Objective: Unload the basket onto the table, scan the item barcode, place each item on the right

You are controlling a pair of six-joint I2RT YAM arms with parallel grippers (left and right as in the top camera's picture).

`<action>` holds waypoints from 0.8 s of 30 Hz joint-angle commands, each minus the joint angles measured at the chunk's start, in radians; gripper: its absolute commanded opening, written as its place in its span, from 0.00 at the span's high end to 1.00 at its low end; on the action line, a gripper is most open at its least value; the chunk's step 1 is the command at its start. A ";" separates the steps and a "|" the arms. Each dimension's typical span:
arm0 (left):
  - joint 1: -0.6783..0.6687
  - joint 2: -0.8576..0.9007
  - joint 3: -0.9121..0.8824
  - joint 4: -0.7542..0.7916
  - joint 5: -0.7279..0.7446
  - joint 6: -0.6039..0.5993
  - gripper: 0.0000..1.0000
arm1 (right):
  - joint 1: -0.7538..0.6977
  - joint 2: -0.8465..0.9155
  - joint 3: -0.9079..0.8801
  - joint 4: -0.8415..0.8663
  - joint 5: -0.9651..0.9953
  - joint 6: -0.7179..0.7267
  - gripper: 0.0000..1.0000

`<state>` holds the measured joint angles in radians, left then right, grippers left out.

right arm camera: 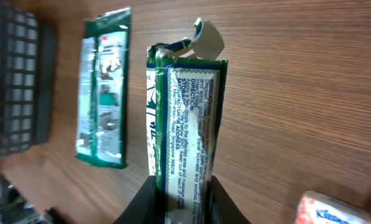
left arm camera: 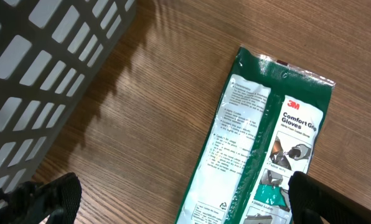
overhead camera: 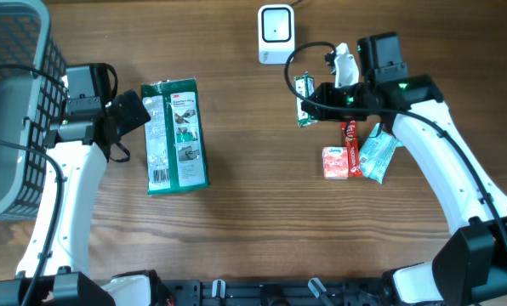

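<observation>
Overhead: the green-white packet point(overhead camera: 304, 87) is pinched in the right end effector point(overhead camera: 310, 95). It is held just below and right of the white scanner point(overhead camera: 276, 32), apart from it. It is clear of the table point(overhead camera: 253, 229). The left end effector point(overhead camera: 133, 119) is spread wide, just beside the left edge of the glove pack point(overhead camera: 175, 136), which lies flat on the table. A plastic basket point(overhead camera: 15, 102) is seen at far left. A tissue pack point(overhead camera: 335, 161), a red stick pack point(overhead camera: 350, 138) and a teal pouch point(overhead camera: 378, 151) are bunched together beneath the right arm.

Left wrist: the glove pack is seen printed side up, with "3M Comfort Grip Gloves" readable. Dark fingers point(left arm camera: 55, 196) are set far apart at the bottom corners, and only pack and wood are seen between them. The basket wall fills the upper left.

Right wrist: the packet is clamped at its near end between both fingers point(right arm camera: 142, 208) and runs lengthwise away from the camera. A torn flap is seen at the far end. Small print faces the camera; a barcode cannot be made out. The glove pack and basket are seen at left, and a corner of the tissue pack at bottom right.
</observation>
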<state>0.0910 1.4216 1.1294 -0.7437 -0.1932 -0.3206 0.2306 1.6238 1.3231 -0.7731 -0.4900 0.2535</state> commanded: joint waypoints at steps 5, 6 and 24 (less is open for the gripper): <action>0.004 -0.006 0.003 0.002 0.002 -0.010 0.00 | 0.005 0.007 0.180 -0.157 0.153 0.008 0.96; 0.004 -0.006 0.003 0.002 0.002 -0.010 0.00 | 0.005 0.007 0.237 -0.195 0.166 0.007 0.96; 0.004 -0.006 0.003 0.002 0.002 -0.009 0.00 | 0.008 0.157 0.595 -0.212 0.298 -0.060 0.96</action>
<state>0.0910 1.4216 1.1294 -0.7444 -0.1932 -0.3206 0.2325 1.6878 1.9072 -1.0012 -0.2222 0.2295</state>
